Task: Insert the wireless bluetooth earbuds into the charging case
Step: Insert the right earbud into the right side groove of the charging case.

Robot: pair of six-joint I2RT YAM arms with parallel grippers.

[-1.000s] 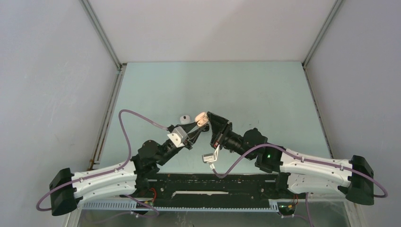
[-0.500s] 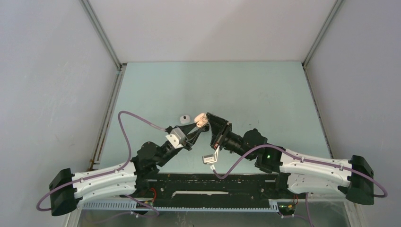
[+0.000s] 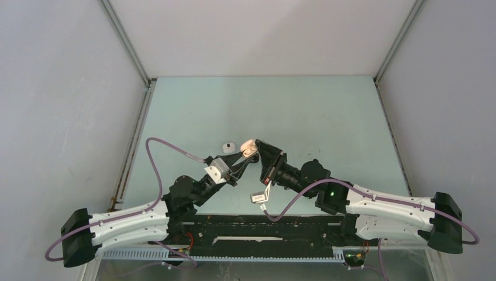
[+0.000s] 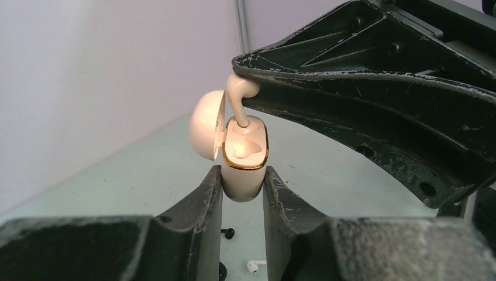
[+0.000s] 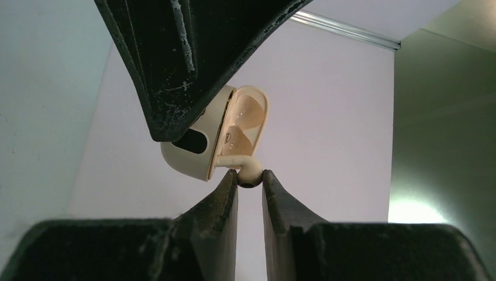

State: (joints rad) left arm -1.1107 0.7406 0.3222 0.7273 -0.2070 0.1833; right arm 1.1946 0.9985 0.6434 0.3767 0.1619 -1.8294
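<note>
Pinching the earbud (image 5: 241,165), right hand (image 5: 250,177) holds it seemingly in case (image 4: 243,178).

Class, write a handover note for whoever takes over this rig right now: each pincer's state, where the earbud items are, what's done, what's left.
Left pincer: shut on the cream pebble-shaped plastic charging case, lid open, held above the pale green table.
Right pincer: shut on a cream stemmed plastic earbud.
Done: earbud's stem tip is at the case's socket.
Left: seat it fully, release; a white stemmed earbud lies on the table.
</note>
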